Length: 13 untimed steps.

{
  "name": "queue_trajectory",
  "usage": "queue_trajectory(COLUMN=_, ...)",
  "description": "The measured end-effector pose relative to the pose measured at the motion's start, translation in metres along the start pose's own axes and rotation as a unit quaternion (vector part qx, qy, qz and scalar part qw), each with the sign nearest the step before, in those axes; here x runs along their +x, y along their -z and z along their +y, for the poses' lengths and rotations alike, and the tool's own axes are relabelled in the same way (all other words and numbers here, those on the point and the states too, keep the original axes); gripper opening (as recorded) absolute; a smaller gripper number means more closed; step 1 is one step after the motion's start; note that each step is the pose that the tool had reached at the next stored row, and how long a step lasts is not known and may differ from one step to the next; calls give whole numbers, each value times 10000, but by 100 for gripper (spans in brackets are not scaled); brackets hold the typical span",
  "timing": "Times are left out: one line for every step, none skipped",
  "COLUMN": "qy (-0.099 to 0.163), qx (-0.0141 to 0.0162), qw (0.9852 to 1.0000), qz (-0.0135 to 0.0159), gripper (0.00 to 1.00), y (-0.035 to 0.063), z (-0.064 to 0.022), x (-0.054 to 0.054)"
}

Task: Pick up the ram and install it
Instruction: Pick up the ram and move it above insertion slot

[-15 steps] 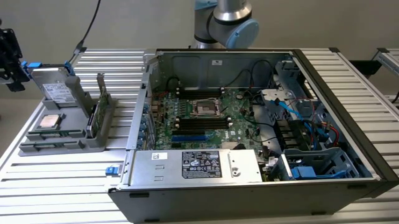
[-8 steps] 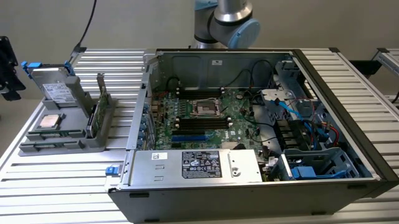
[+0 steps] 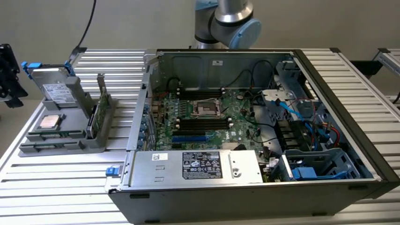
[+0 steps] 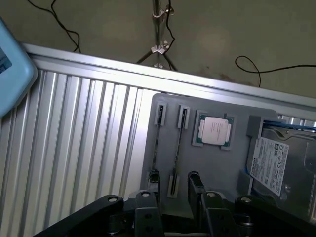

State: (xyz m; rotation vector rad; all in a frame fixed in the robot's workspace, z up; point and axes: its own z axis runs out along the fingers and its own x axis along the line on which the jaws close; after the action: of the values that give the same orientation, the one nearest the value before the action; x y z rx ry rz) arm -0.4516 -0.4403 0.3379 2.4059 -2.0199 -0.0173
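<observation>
The ram (image 3: 93,121), a narrow green stick with black chips, stands on edge in a slot of the grey tray (image 3: 53,147) at the exterior view's left, beside a taller thin green card (image 3: 101,86). The wrist view looks down on this tray (image 4: 217,168). There, two thin boards show edge-on in neighbouring slots, and I cannot tell which is the ram. My gripper (image 4: 173,190) hangs well above them, open, with nothing between its fingers (image 4: 196,185). One board (image 4: 177,148) lines up with the gap. The motherboard (image 3: 206,117) lies in the open computer case.
On the tray sit a silver processor chip (image 3: 48,122) and a hard drive (image 3: 59,89). The open case (image 3: 350,140) takes up the middle and the exterior view's right, with a power supply (image 3: 196,166) along its front. My black gripper hangs at the left edge.
</observation>
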Motion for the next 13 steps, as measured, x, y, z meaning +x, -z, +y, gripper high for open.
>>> queue_trajectory(qy=1, qx=1, qw=10000, qz=-2, gripper=36, y=-18, z=2, x=8)
queue_trajectory(qy=2, qx=1, qw=10000, qz=-3, gripper=36, y=-36, z=2, x=14)
queue_trajectory(qy=2, qx=0, qw=10000, qz=-3, gripper=36, y=-53, z=3, x=16)
queue_trajectory(qy=2, qx=0, qw=10000, qz=-3, gripper=36, y=-72, z=4, x=17)
queue_trajectory(qy=2, qx=-1, qw=10000, qz=-3, gripper=36, y=-91, z=3, x=17)
queue_trajectory(qy=4, qx=-2, qw=10000, qz=-3, gripper=36, y=-109, z=2, x=19)
queue_trajectory(qy=6, qx=-5, qw=10000, qz=-4, gripper=36, y=-127, z=1, x=22)
queue_trajectory(qy=8, qx=-8, qw=10000, qz=-4, gripper=36, y=-146, z=0, x=26)
queue_trajectory(qy=11, qx=-12, qw=10000, qz=-5, gripper=36, y=-162, z=0, x=28)
queue_trajectory(qy=16, qx=-16, qw=10000, qz=-5, gripper=36, y=-180, z=-3, x=31)
queue_trajectory(qy=23, qx=-19, qw=10000, qz=-6, gripper=36, y=-200, z=-6, x=34)
queue_trajectory(qy=29, qx=-21, qw=10000, qz=-6, gripper=36, y=-219, z=-10, x=38)
queue_trajectory(qy=38, qx=-24, qw=10000, qz=-7, gripper=36, y=-235, z=-14, x=43)
